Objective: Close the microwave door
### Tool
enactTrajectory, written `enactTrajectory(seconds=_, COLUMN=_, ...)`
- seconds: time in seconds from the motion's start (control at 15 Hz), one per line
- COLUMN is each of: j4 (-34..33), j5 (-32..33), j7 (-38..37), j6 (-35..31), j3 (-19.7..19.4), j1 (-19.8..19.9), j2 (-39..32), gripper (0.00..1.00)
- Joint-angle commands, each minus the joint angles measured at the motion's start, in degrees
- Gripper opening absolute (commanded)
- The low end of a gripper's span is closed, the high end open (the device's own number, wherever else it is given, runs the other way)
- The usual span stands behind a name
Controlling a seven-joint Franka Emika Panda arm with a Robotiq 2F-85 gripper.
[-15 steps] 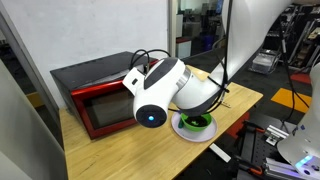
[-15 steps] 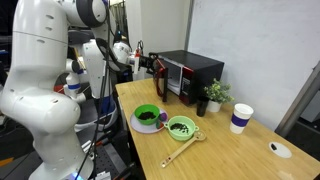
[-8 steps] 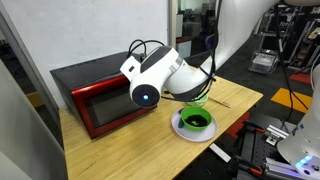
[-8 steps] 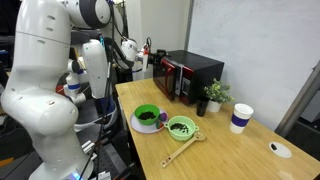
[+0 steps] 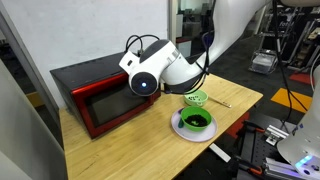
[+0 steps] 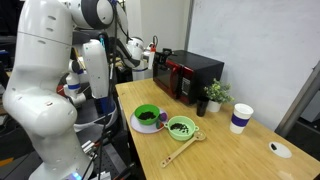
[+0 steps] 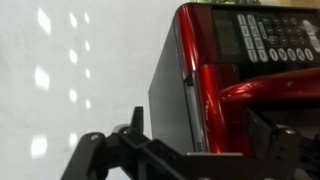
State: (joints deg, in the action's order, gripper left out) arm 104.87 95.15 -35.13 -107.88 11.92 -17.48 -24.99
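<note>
just beyond the gripper (image 7: 195, 150), whose fingers (image 7: 105, 150) stand wide apart on nothing, the microwave door (image 7: 210, 100) lies ahead (seemingly almost flush with the microwave (image 7: 168, 100)), seen at an angle from the wrist.

- microwave (image 5: 95, 76): black top and sides, glossy red front.
- microwave door (image 5: 108, 108): glossy red frame around a dark window.
- control panel (image 7: 270, 35): dark, with rows of pale buttons.
- surface (image 5: 140, 150): pale wood with a fine grain.
- plated bowl (image 5: 193, 121): bright green with dark contents; plate (image 5: 178, 131) pale lavender.
- second bowl (image 5: 197, 98): pale green.
- cup (image 6: 240, 118): white with a dark blue band.
- plant (image 6: 214, 93): green leaves.
- arm (image 6: 45, 80): white.
- claw (image 7: 190, 160): black.
</note>
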Motion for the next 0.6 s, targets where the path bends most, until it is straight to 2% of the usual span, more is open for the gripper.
enactTrajectory(seconds=0.0, j4=-1.6, j5=3.0, j7=5.4, j6=-0.7, j3=-1.1, j1=1.5, j2=0.4, gripper=1.0)
enactTrajectory(seconds=0.53, j4=-0.9, j5=5.2, j7=10.7, j6=-6.3, j3=-2.4, j1=4.1, j2=2.4, gripper=1.0)
